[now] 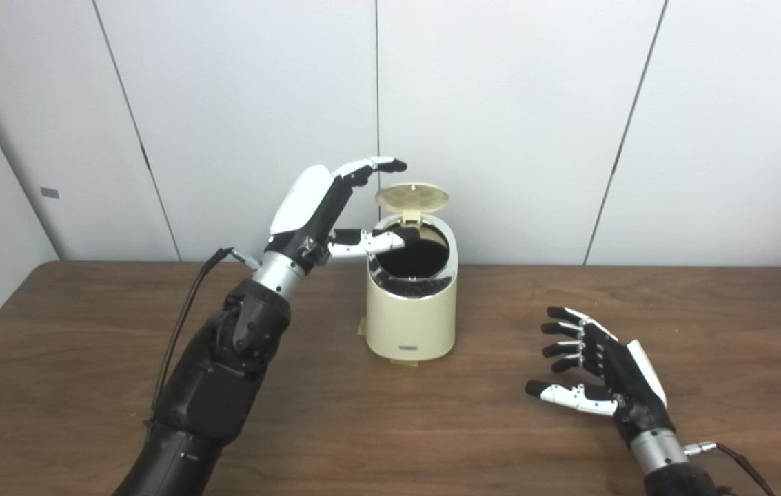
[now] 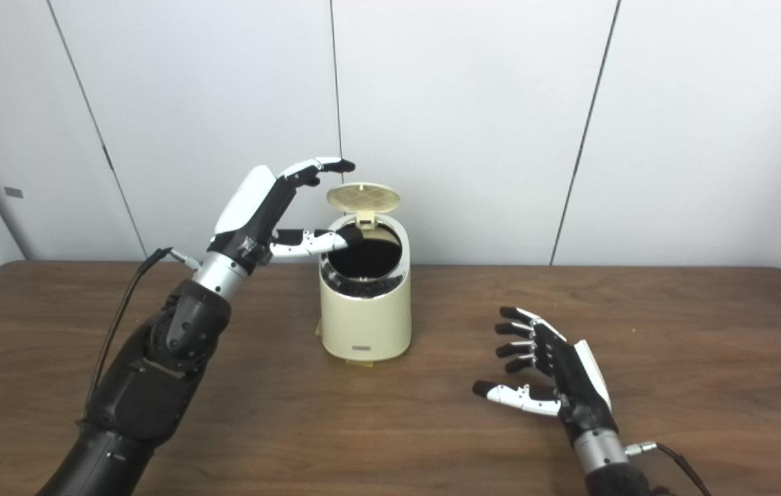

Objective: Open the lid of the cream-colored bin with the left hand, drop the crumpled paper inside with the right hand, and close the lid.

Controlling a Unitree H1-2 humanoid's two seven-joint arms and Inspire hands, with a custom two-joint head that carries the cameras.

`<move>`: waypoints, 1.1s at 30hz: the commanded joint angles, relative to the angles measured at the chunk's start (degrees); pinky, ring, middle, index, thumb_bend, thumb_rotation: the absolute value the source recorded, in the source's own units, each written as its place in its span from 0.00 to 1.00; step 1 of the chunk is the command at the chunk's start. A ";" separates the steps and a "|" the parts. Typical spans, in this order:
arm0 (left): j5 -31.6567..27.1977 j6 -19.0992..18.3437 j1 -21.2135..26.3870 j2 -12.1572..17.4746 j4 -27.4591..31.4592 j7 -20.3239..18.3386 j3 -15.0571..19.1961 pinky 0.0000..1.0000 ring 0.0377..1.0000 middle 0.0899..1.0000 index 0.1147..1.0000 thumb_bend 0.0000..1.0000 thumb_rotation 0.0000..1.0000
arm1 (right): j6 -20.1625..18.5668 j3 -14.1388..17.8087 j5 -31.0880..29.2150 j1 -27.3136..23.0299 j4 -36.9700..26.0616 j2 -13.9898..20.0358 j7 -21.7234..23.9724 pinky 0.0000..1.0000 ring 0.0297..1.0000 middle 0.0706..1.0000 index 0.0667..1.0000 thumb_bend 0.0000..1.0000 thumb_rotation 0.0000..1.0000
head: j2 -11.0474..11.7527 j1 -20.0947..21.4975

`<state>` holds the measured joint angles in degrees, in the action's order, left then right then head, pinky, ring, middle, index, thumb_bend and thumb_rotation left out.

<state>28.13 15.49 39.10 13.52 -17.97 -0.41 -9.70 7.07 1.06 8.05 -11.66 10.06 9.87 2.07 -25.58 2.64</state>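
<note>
- The cream-colored bin (image 1: 411,303) is being kept upright on the desk (image 1: 87,386), its lid (image 1: 412,197) standing raised just right of the left hand (image 1: 314,207).
- That hand is being held spread, thumb resting at the rim, fingers (image 1: 373,165) above the lid.
- The right hand (image 2: 555,379) is being held spread and empty, well right of the bin.
- No crumpled paper is being shown.
</note>
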 commanded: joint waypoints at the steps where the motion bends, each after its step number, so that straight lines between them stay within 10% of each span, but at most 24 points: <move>1: 0.85 1.84 4.21 1.07 1.46 1.14 -0.01 0.78 0.87 0.81 0.80 0.81 0.50 | 1.80 0.09 -0.06 -2.32 -1.39 0.08 -0.91 0.54 0.63 0.72 0.77 0.76 0.17 | -0.08 0.15; 33: 12.10 4.85 4.94 4.44 1.28 2.74 -4.79 0.85 1.00 0.83 0.81 0.81 0.52 | 0.29 -0.04 0.32 -2.13 -2.77 -0.24 -1.34 0.53 0.63 0.71 0.77 0.76 0.17 | -1.30 1.04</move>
<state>39.37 20.62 40.80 17.09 -18.20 1.48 -14.76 6.84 0.93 8.39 -11.75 9.63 9.56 1.31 -26.81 3.60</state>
